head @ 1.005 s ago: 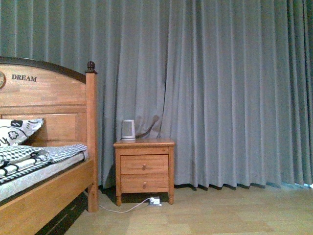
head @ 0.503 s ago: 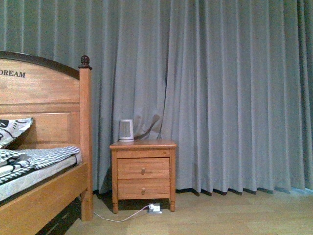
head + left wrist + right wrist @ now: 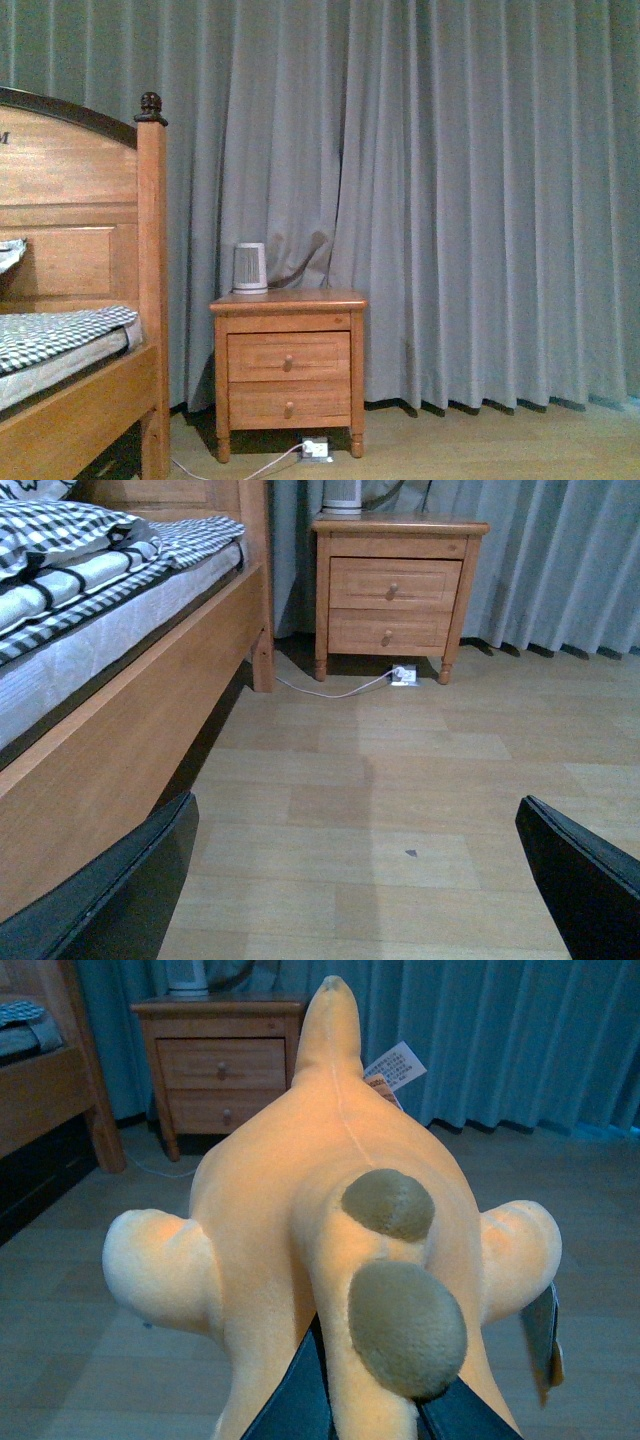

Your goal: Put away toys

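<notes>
Gripping the plush toy (image 3: 330, 1210) at its near end, the right jaws are closed on it. Two dark fingers (image 3: 292, 1400) press in on either side of the soft orange-yellow body, just under a pair of olive-brown patches. The toy stretches away from the wrist. Its stubby limbs stick out to both sides, and its narrow tip points toward the far wall, with a white label (image 3: 395, 1063) beside it. The right arm aims it roughly level above the wooden floor.

The left jaws stand wide open with nothing between them, their dark fingers (image 3: 120, 890) at opposite edges of the left wrist view. That arm sits low and close to level over the floor (image 3: 400, 780), right beside the side rail of the bed (image 3: 130, 700), and faces along it. Black-and-white checked bedding (image 3: 80, 550) lies on the mattress.

Farther on, past the bedpost, a two-drawer wooden nightstand (image 3: 395, 580) stands near the bed. A white power strip (image 3: 403, 674) and its cable lie on the floor under it. A small white appliance (image 3: 250, 268) sits on the nightstand's top, toward the bed side. Behind everything hangs a grey pleated curtain (image 3: 450, 200) reaching the floor.
</notes>
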